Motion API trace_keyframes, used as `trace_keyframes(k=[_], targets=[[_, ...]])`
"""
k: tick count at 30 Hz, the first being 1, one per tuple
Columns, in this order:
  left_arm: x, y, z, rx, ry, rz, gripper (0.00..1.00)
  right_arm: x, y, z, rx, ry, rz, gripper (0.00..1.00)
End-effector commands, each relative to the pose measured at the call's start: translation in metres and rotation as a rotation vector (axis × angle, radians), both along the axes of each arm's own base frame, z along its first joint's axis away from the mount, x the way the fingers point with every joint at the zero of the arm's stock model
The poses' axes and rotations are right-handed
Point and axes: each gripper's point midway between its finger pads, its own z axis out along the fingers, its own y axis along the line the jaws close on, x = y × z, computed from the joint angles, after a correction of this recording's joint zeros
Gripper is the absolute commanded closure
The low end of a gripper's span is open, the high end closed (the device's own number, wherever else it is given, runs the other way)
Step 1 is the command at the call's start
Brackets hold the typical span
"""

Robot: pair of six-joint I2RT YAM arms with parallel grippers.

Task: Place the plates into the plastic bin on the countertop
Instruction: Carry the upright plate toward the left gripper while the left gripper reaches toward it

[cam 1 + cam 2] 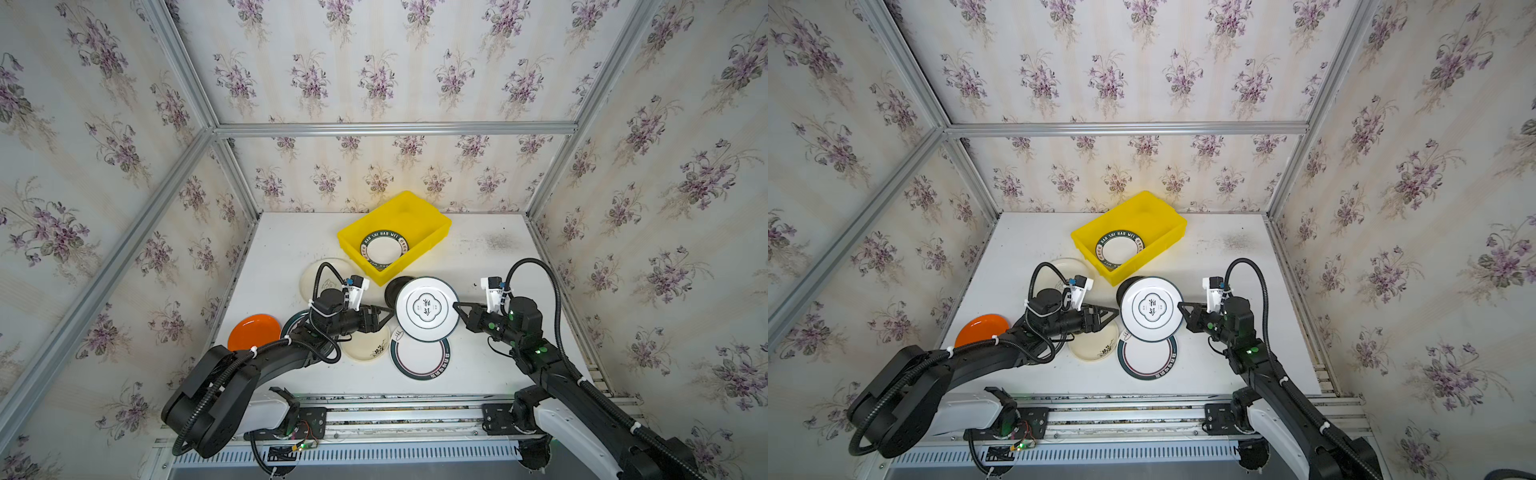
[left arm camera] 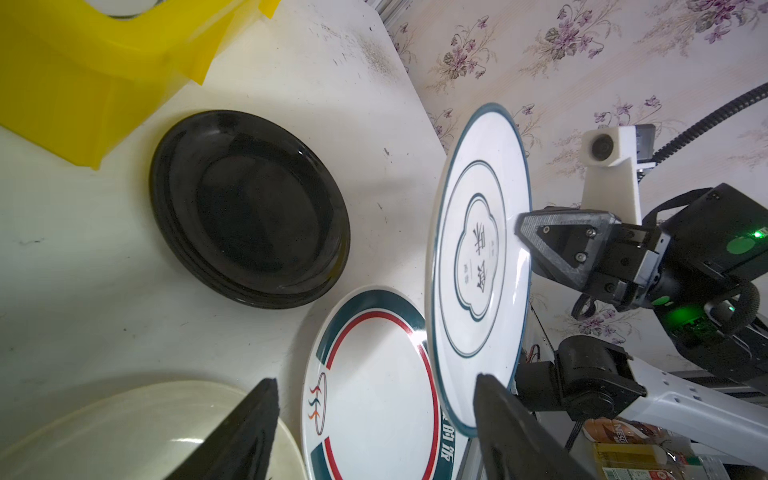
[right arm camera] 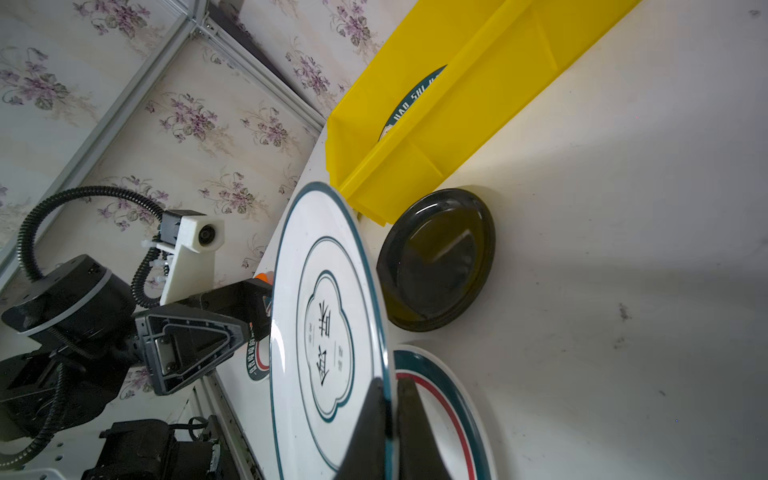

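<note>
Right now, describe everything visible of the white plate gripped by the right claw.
The plate is round and glossy white, looks ceramic or melamine, with a thin dark green edge line, an inner ring and a lobed frame around black characters. It is face up, tilted toward the front, lifted off the countertop, partly above a black plate and a red-ringed plate. The right claw is shut on its rim; the open left claw brackets the opposite rim, contact unclear.
</note>
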Motion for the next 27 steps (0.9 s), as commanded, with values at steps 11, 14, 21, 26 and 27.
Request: trace_keyframes(k=[11,14,21,26,27], targets=[[-0.003,-0.005,0.013,-0.049,-0.032,-0.035,0.39,0.006,0.036,0.035,0.051,-0.132,0.101,1.00],[-0.003,-0.007,0.014,-0.055,-0.029,-0.042,0.51,0.007,0.042,0.033,0.039,-0.129,0.111,1.00],[-0.002,-0.011,0.010,-0.060,-0.001,-0.059,0.71,0.009,0.048,0.026,0.036,-0.113,0.116,1.00],[-0.002,-0.012,0.008,-0.059,0.011,-0.062,0.87,0.009,0.054,0.026,0.035,-0.121,0.133,0.88],[-0.001,-0.012,0.007,-0.058,0.011,-0.061,0.89,0.009,0.054,0.026,0.036,-0.122,0.134,0.79]])
